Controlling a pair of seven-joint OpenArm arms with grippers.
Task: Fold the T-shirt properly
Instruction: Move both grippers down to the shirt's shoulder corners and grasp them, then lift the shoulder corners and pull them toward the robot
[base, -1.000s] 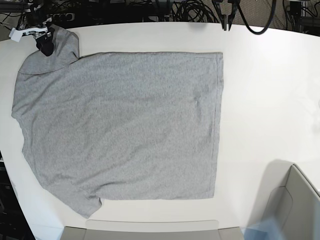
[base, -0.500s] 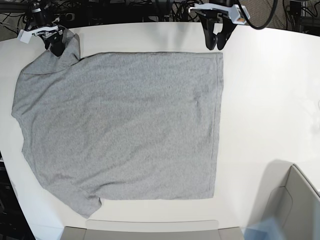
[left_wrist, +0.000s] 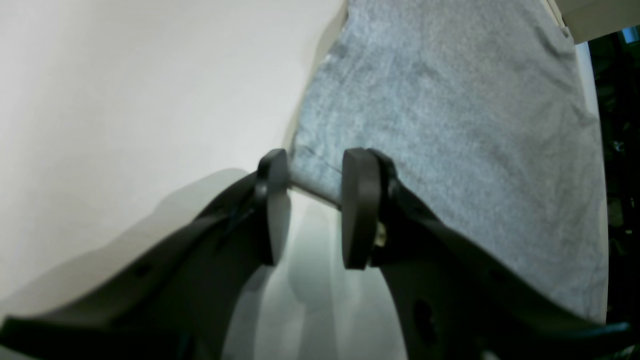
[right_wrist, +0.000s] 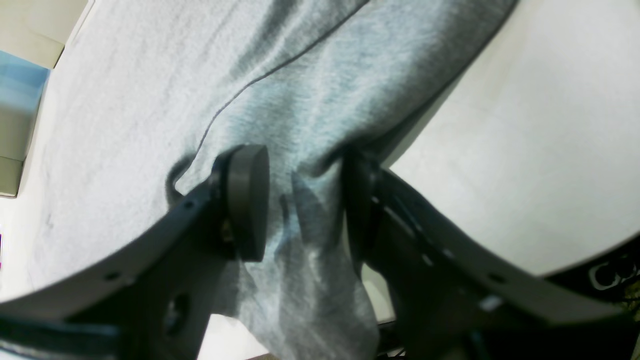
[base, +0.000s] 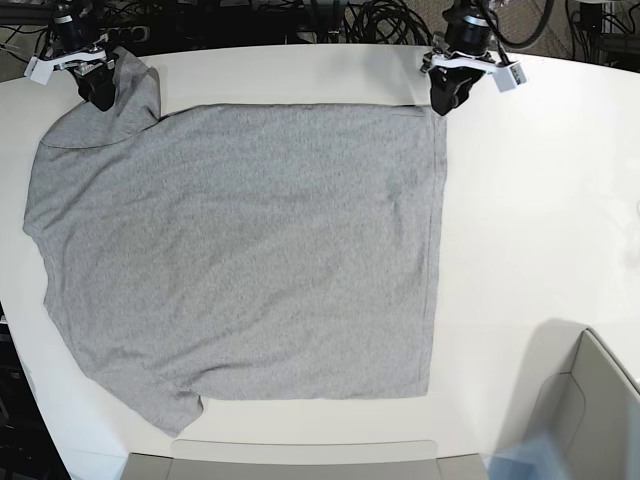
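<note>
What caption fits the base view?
Two hands, left and right, at far corners of flat grey T-shirt.

The T-shirt (base: 240, 250) is seen to be a soft, matt knitted cloth in heather grey, its surface finely flecked and slightly fuzzy, with a stitched hem line along its edge. The table (base: 540, 200) is shown as a smooth white top with a faint satin sheen. The fingers (left_wrist: 357, 210) of the left gripper (left_wrist: 315, 210) and those of the right gripper (right_wrist: 300, 205) are made of dark, matt, smooth plastic, with flat rounded pads.
</note>
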